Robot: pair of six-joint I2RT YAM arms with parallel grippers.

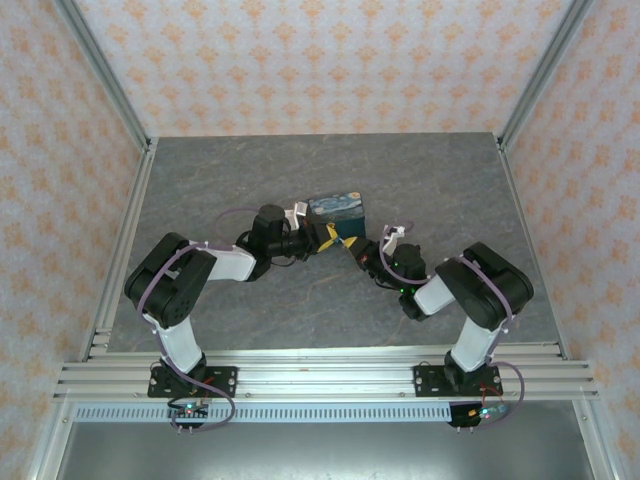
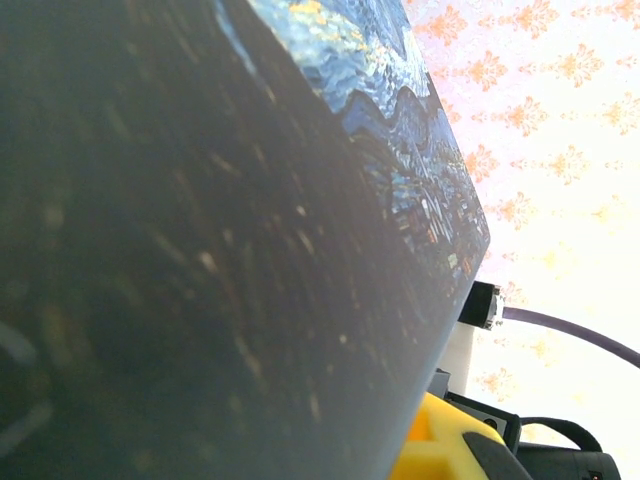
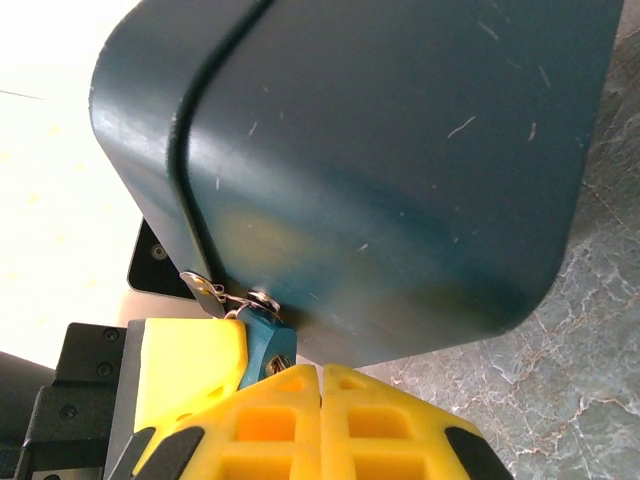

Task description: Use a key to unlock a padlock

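R claw (image 3: 320,388) pinched shut beside blue padlock (image 3: 266,342) on box (image 3: 380,150); L claw (image 1: 325,237) shut too.

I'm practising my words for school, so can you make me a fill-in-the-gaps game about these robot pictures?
The swirly dark-blue box stands on a ____ table. The tiny padlock on the box is ____. The fingers of the right tool are ____ in colour. The right tool's jaws are ____.
Missing words: grey, blue, yellow, shut.
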